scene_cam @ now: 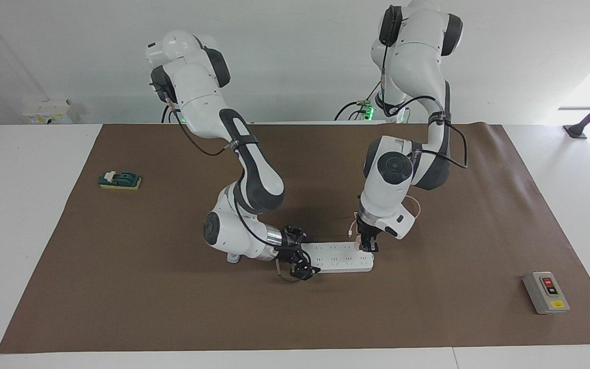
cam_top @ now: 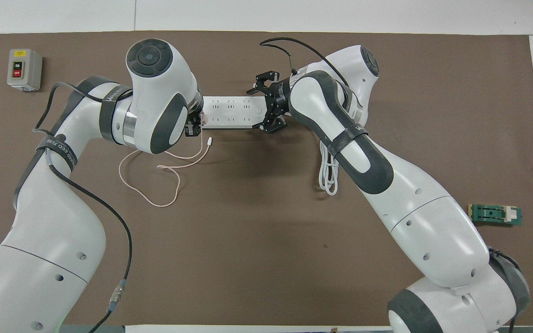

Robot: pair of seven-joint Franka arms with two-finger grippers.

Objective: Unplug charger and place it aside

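The left hand (scene_cam: pixel 367 245) is down on the charger (scene_cam: pixel 360 239) at the strip's (scene_cam: pixel 338 256) end mid-bench, grip unclear; the right hand (scene_cam: pixel 302 256) spread across its other end may slip, lifting the strip

I read "ON" and "OFF" on the grey switch box (cam_top: pixel 24 69) — its yellow label is illegible.

Charger (scene_cam: pixel 360 241) body mostly hidden under left gripper (scene_cam: pixel 367 247); plugged or free, can't tell; fingers partly open. Power strip (scene_cam: pixel 338 256): both ends covered by the grippers. Right gripper (scene_cam: pixel 301 266) fingers wide open. White cord (cam_top: pixel 327 173) partly hidden under right arm. Both arm bases cut off at overhead view's bottom edge.
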